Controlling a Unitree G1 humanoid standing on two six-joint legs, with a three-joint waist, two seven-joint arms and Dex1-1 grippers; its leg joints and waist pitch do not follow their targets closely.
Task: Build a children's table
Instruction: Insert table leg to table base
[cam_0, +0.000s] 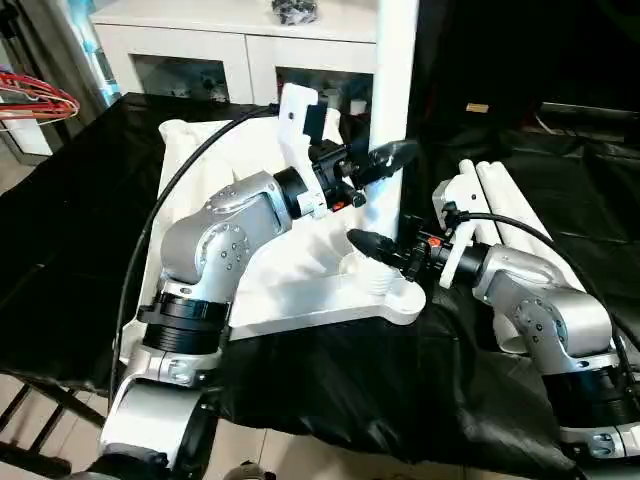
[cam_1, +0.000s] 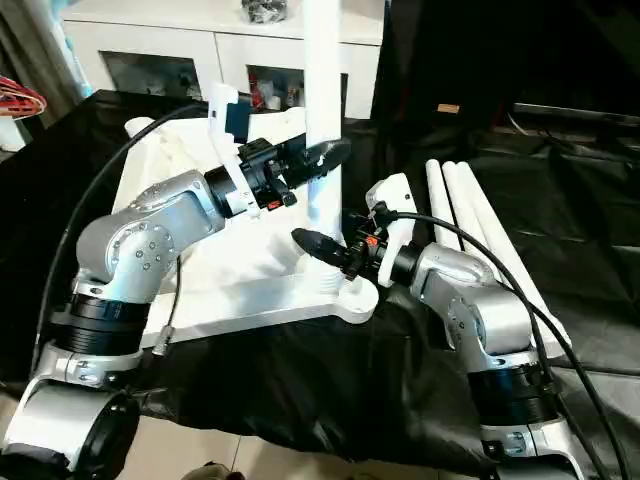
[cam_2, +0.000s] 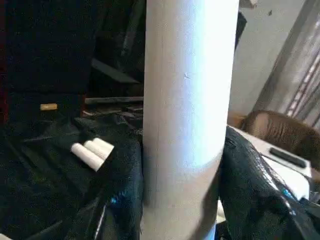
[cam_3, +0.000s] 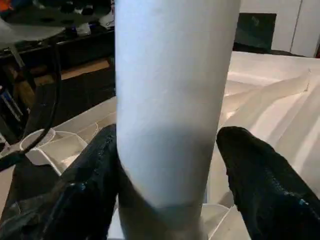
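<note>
On tabletop (cam_0: 300, 290) corner socket: upright leg (cam_0: 390, 120), left hand (cam_0: 385, 165) clamped higher up, right hand (cam_0: 385, 255) straddling base, one finger clear.

Left hand (cam_0: 385, 160) clamped, right hand (cam_0: 385, 250) lower, fingers parted.

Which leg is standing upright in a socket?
The leg between both grippers, upright at the tabletop's near corner; the other legs lie flat on the black cloth.

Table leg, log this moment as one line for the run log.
stage: leg upright in tabletop corner socket | left hand: closed on leg | right hand: around leg base, one finger apart | spare legs: on cloth
</note>
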